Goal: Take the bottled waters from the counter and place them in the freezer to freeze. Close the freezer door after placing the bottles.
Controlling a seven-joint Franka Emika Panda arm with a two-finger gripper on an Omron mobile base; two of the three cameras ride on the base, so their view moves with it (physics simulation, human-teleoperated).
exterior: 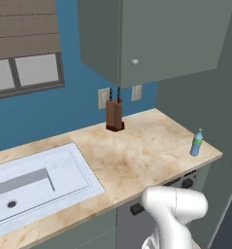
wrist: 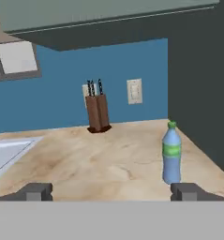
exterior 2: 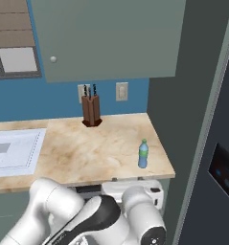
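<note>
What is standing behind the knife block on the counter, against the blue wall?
Behind the knife block, a pale wall outlet is mounted on the blue wall. The block and knife handles cover its lower part. A second outlet beside it is fully visible.

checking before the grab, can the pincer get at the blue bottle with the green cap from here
Probably yes. The bottle stands upright alone near the counter edge. The open pincer faces it with bare worktop between; the knife block is far behind.

Bottle (wrist: 171, 152) stands on counter (wrist: 108, 159), right of knife block (wrist: 97, 110).
</note>
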